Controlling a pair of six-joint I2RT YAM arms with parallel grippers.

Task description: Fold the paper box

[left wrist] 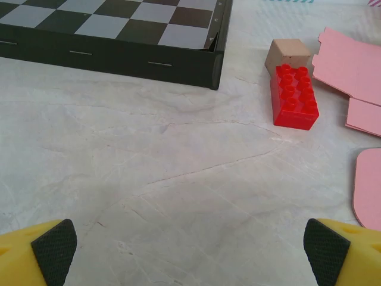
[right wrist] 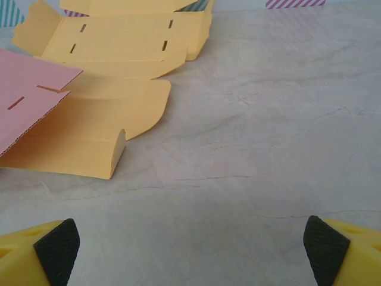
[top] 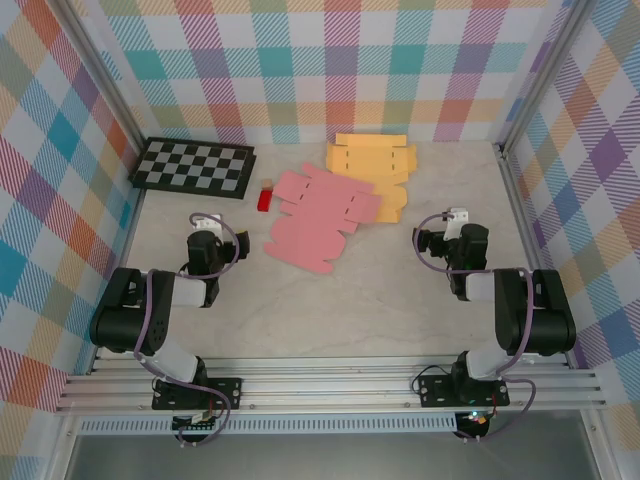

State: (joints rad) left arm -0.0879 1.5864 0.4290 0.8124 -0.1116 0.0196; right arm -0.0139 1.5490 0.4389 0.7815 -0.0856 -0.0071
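A flat pink paper box blank [top: 318, 218] lies unfolded at mid-table, its edge showing in the left wrist view [left wrist: 352, 65] and in the right wrist view [right wrist: 27, 98]. Partly beneath it, farther back, lies a flat orange box blank [top: 372, 170], [right wrist: 113, 71]. My left gripper [top: 205, 225], [left wrist: 190, 253] rests low over bare table, left of the pink blank, open and empty. My right gripper [top: 455, 222], [right wrist: 191, 250] sits right of both blanks, open with nothing between its fingers.
A black-and-white checkerboard [top: 193, 167], [left wrist: 113, 30] lies at the back left. A red toy brick [top: 264, 199], [left wrist: 293, 96] touches a small tan block [left wrist: 287, 55] just left of the pink blank. Plaid walls and metal rails enclose the marble-pattern table [top: 390, 300].
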